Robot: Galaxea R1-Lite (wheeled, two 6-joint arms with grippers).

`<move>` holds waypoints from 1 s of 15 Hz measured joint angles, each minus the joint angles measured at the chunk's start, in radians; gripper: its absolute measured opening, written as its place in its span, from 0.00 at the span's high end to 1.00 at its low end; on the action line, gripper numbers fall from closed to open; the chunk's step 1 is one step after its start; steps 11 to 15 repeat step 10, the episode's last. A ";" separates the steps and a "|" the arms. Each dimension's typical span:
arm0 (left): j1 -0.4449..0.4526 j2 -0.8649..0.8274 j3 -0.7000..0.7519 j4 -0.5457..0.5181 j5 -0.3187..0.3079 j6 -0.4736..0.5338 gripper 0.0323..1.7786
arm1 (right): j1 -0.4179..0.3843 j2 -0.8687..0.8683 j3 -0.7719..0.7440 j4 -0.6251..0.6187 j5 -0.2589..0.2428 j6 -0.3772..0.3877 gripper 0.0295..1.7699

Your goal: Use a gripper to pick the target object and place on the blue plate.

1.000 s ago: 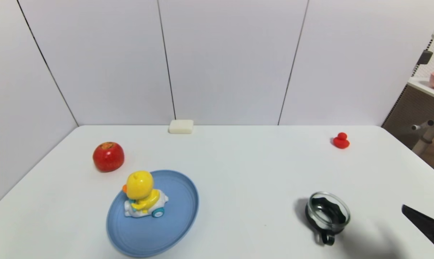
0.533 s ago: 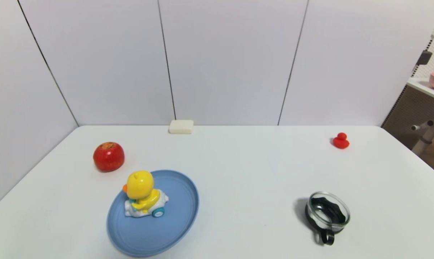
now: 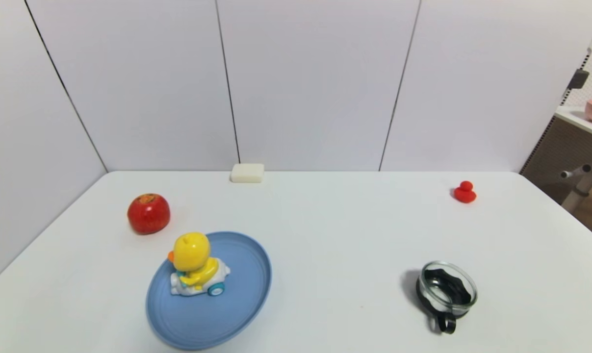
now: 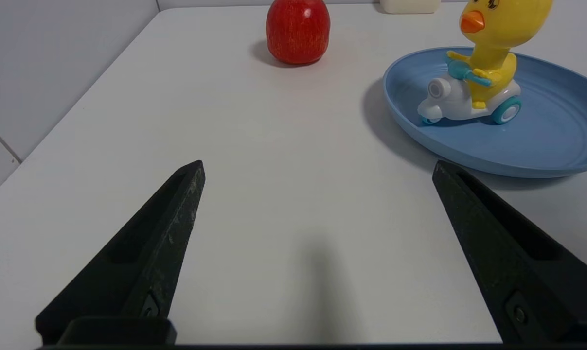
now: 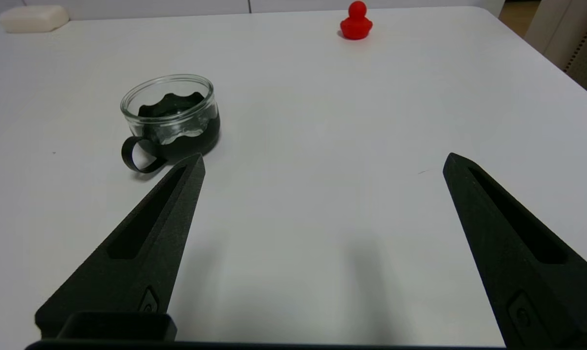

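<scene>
The target object, a yellow duck on a white scooter with light-blue wheels [image 3: 196, 267] [image 4: 478, 68], stands upright on the blue plate [image 3: 237, 314] [image 4: 556, 131] at the table's front left. Neither arm shows in the head view. In the left wrist view my left gripper [image 4: 317, 167] is open over bare table, short of the plate, with nothing between its fingers. In the right wrist view my right gripper [image 5: 322, 160] is open and empty over bare table at the front right, near the glass cup.
A red apple [image 3: 148, 214] [image 4: 298, 30] lies behind the plate on the left. A white block [image 3: 247, 172] sits at the back wall. A tiny red duck [image 3: 465, 192] [image 5: 356, 21] is at the back right. A glass cup with black insert [image 3: 445, 294] [image 5: 171, 121] stands front right.
The right gripper's black tip, seen at the head view's lower right edge one second ago, has withdrawn out of that view. The duck and plate have not moved.
</scene>
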 joint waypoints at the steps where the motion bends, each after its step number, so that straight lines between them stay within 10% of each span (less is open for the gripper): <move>1: 0.000 0.000 0.000 0.000 0.000 0.000 0.05 | 0.000 -0.005 0.000 0.000 0.000 0.000 0.04; 15: 0.000 0.000 0.000 0.000 0.000 0.000 0.05 | 0.000 -0.011 0.001 0.001 -0.001 0.002 0.04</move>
